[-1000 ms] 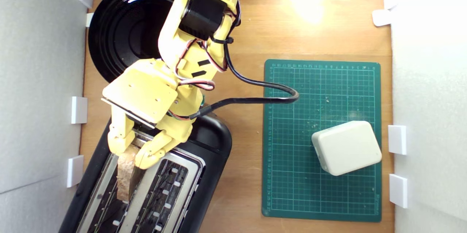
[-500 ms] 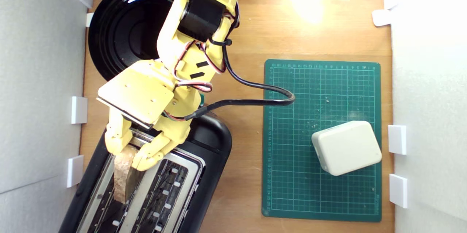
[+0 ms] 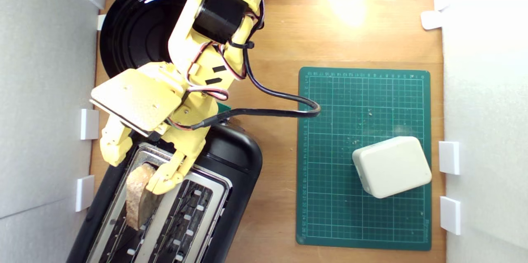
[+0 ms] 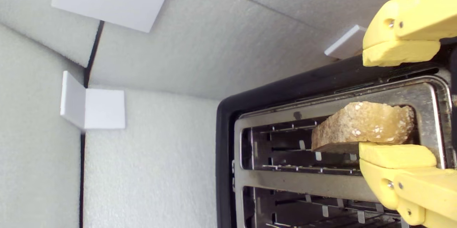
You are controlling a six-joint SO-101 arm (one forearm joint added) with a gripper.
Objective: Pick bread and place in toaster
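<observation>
The bread [image 3: 135,200], a brown-crusted slice, stands on edge in the slot of the toaster [image 3: 241,160] nearer the exterior view's left, its top poking above the silver plate. My yellow gripper [image 3: 134,172] is open above that slot's end. One finger hangs off the toaster's side. The other finger [image 3: 165,178] rests against the bread. In the wrist view the bread [image 4: 360,126] leans on one finger [image 4: 396,156], with a wide gap to the other finger [image 4: 400,51], and the gripper [image 4: 366,103] spans the toaster's [image 4: 285,181] slot.
A round black plate [image 3: 132,28] lies behind the arm at the back left. A green cutting mat [image 3: 363,213] holds a white block [image 3: 392,166] on the exterior view's right. A black cable [image 3: 280,108] loops over the mat's edge. White foam walls with brackets [image 3: 88,124] close both sides.
The gripper has opened and its outer finger has swung toward the exterior view's left. The bread is let go and sits about as high in the slot as before. The arm has shifted left.
</observation>
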